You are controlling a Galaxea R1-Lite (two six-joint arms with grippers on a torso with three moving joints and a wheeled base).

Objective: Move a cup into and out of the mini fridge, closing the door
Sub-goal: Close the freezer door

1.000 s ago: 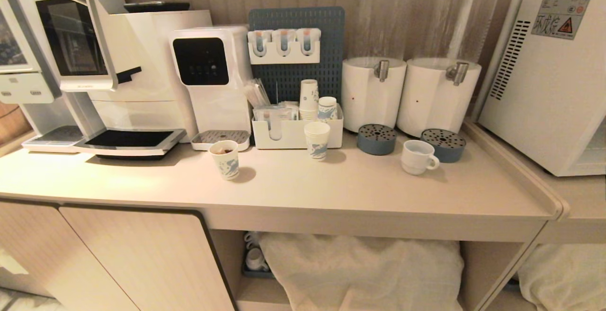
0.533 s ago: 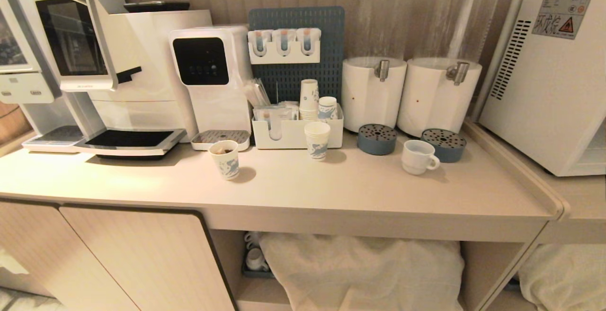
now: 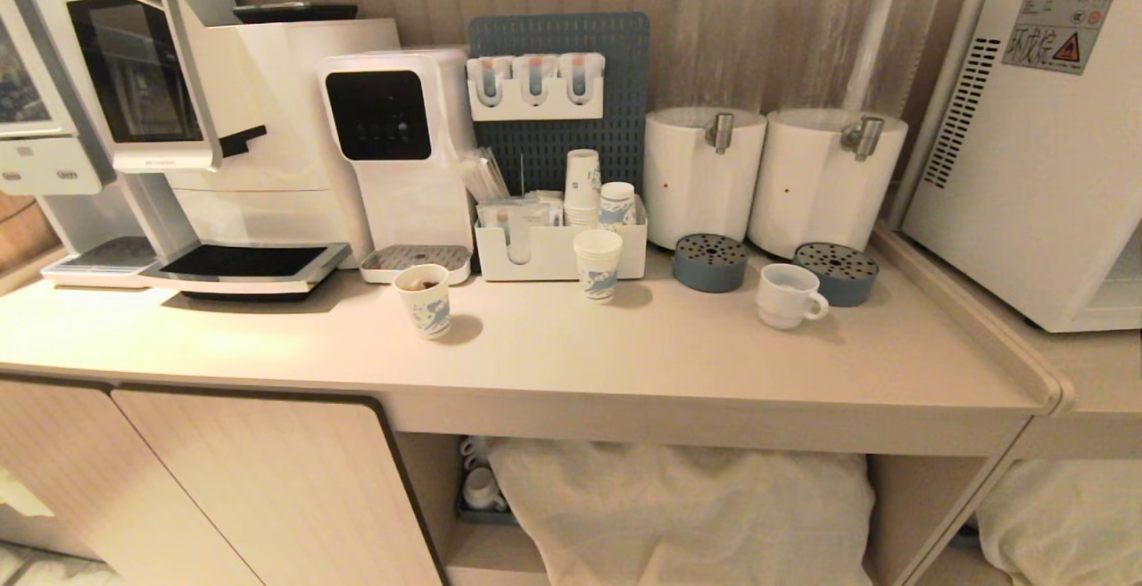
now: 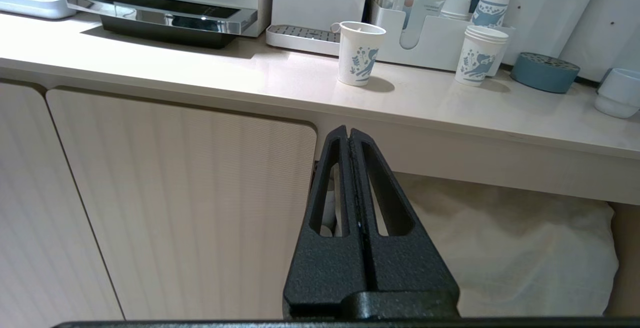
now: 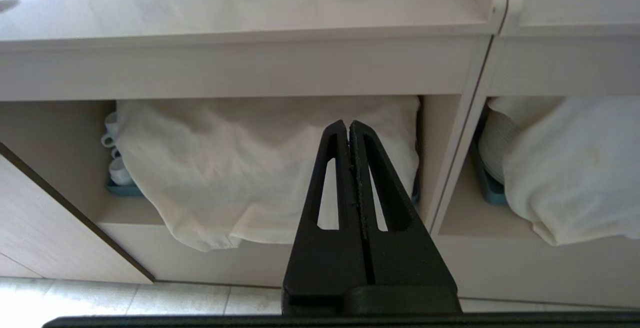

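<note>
cup [image 3: 788, 295]: on worktop [image 3: 624, 345], beside mini fridge [image 3: 1035, 149] | left end effector [image 4: 348, 136]: closed, empty | right end effector [image 5: 348, 129]: closed, empty

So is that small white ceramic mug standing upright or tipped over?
Upright: the small white ceramic mug stands on the pale counter, open mouth up, handle sideways.

I see the left gripper [image 4: 350, 133] with jaws pressed together, below the worktop [image 4: 280, 88] edge, facing a cabinet door [image 4: 190, 208]. Two paper cups [image 4: 360, 53] stand on top; the cup [image 4: 617, 93] sits at the far end
</note>
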